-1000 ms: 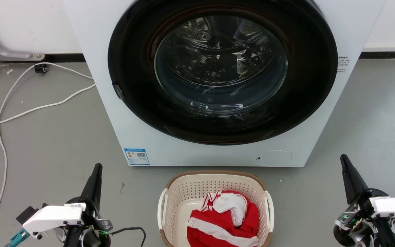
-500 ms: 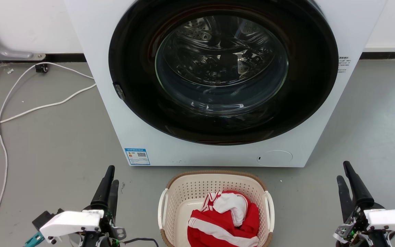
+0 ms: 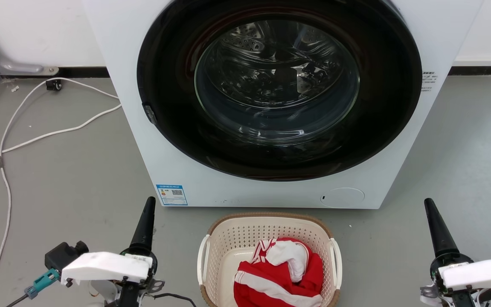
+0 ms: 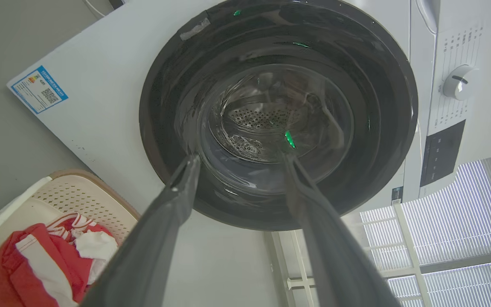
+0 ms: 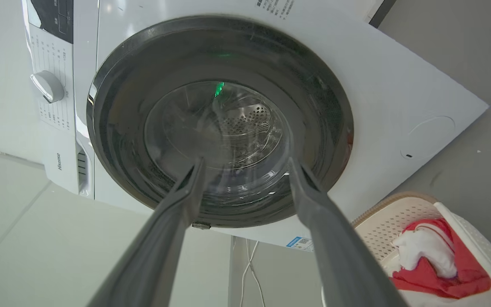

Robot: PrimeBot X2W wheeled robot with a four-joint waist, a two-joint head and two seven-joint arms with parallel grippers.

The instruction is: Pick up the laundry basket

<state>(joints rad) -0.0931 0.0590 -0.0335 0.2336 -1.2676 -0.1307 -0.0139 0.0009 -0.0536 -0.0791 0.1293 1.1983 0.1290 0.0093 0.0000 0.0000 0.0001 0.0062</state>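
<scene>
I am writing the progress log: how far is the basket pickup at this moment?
Done: nothing yet; the laundry basket sits on the floor before the washing machine, red and white clothes inside. In hand: the left pincer and right pincer flank it, both open, touching nothing. Left: grip the white handles and lift.

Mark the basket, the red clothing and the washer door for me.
basket (image 3: 245,232), head view, far perforated wall.
red clothing (image 3: 309,273), head view, right red fold.
washer door (image 3: 277,81), head view, glass centre.
</scene>
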